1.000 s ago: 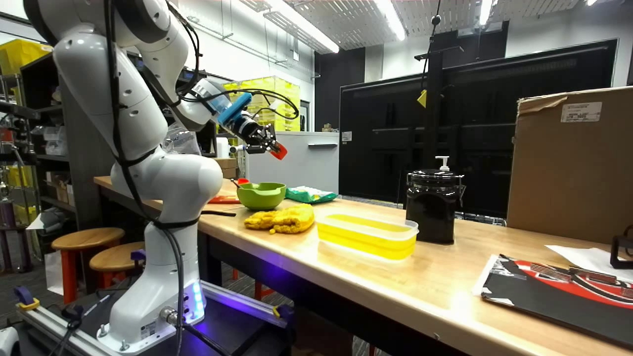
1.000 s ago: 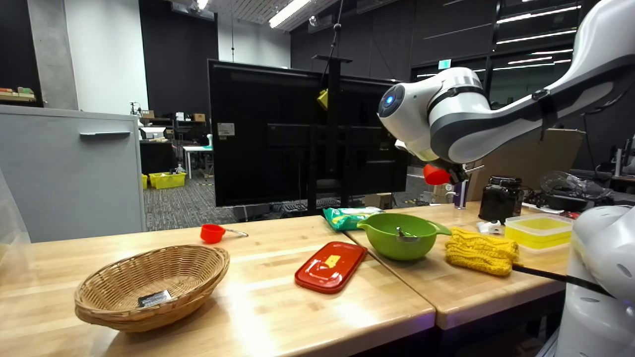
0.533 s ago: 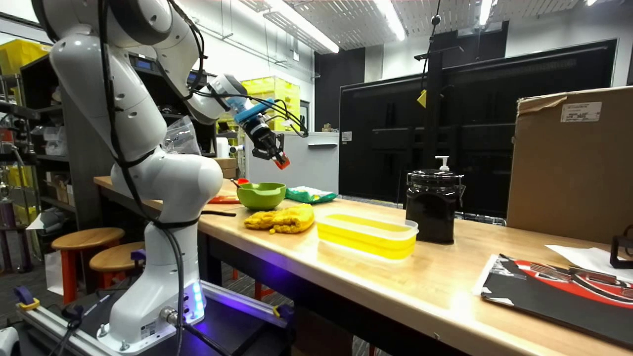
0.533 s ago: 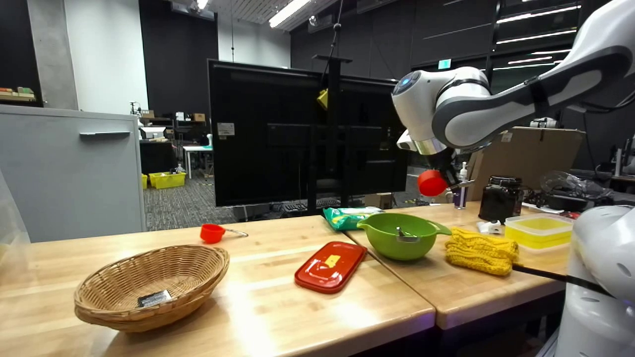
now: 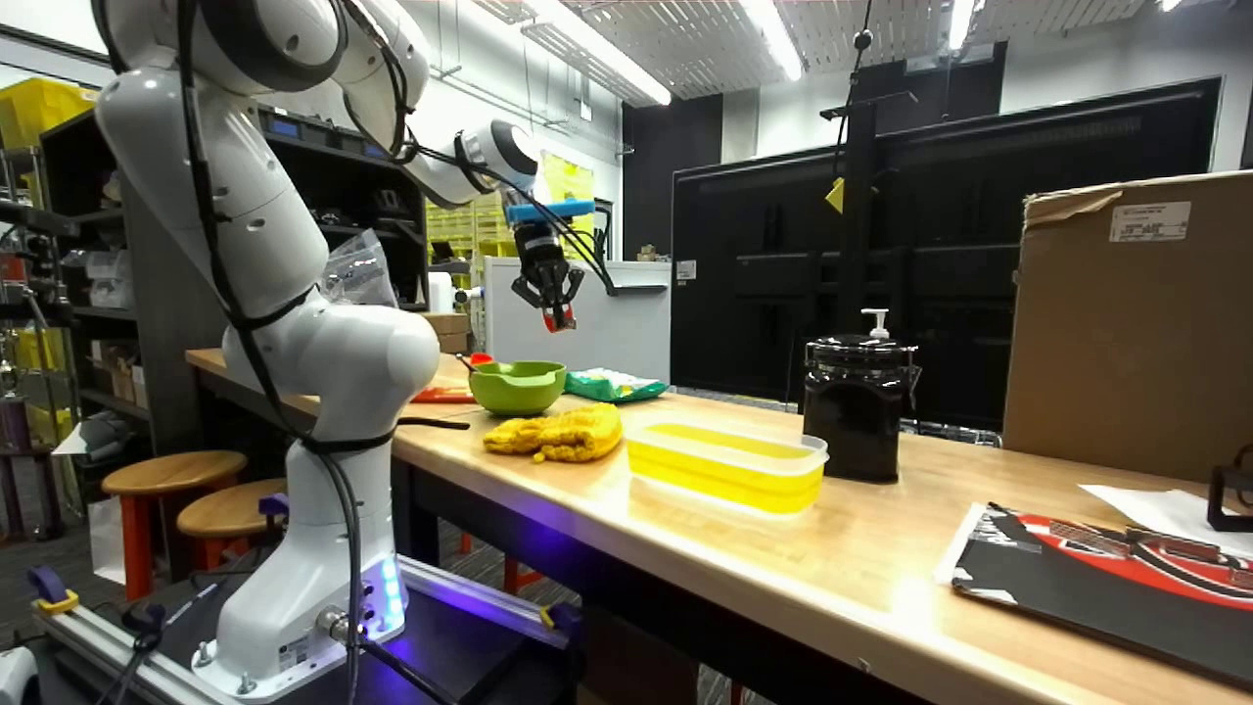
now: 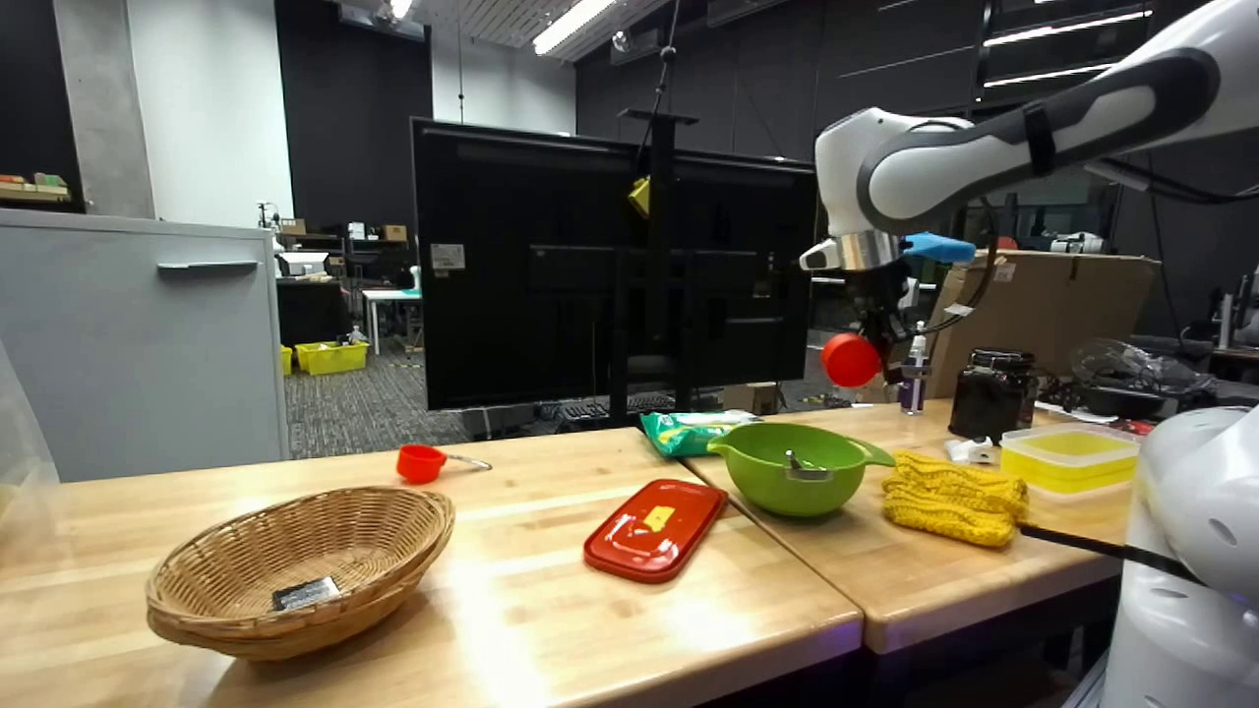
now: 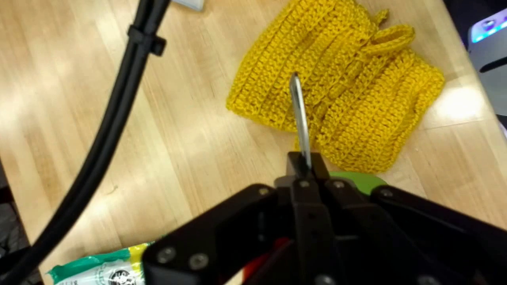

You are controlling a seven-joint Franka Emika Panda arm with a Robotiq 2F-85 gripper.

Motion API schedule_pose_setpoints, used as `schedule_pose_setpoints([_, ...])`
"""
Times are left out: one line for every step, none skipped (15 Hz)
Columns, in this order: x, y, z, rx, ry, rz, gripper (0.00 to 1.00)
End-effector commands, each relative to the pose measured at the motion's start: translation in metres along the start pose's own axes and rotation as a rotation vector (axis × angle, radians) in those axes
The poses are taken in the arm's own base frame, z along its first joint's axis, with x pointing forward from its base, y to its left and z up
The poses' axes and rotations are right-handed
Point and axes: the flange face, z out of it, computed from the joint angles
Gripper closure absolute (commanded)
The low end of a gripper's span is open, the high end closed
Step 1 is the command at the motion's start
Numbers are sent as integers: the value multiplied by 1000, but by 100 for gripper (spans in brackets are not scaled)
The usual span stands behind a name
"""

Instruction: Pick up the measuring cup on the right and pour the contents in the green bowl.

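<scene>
My gripper (image 7: 305, 162) is shut on the metal handle (image 7: 300, 114) of a red measuring cup (image 6: 851, 360), held in the air. In the wrist view only a sliver of that cup (image 7: 263, 259) shows behind the fingers. Its round face turns sideways in an exterior view; whether that is mouth or bottom, and any contents, I cannot tell. The green bowl (image 6: 757, 482) stands upright on the table below the cup, which hangs well above its handle side. A metal piece (image 6: 807, 470) shows at the bowl's near rim. Part of the bowl (image 7: 362, 180) peeks out under my fingers.
A second red measuring cup (image 6: 421, 463) rests on the table near a wicker basket (image 6: 295, 629). Close to the bowl lie a red lid (image 6: 644, 551), a green packet (image 6: 684, 433) and a yellow knitted piece (image 5: 578, 434). Farther along stand a yellow container (image 5: 724, 480) and a black jar (image 5: 850, 411).
My hand has swung from a slant to pointing almost straight down. The held cup has sunk a little and turned with it. My grip on the handle is the same.
</scene>
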Motion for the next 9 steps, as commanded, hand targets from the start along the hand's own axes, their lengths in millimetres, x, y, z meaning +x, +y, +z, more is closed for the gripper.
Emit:
schedule_pose_setpoints([-11,31,-7,140,86,-77,99])
schedule_pose_setpoints([-15,38,-6,178,103,-89,99])
schedule_pose_setpoints([-18,46,-4,216,118,-104,99])
schedule_pose_setpoints([-20,54,-1,255,133,-119,99])
schedule_pose_setpoints([-23,61,2,291,147,-132,99])
schedule_pose_setpoints([-24,68,5,330,158,-145,99])
schedule_pose_setpoints([-25,75,10,365,169,-158,99])
schedule_pose_setpoints([-26,83,13,401,179,-173,99])
schedule_pose_setpoints([-26,91,17,433,189,-188,99])
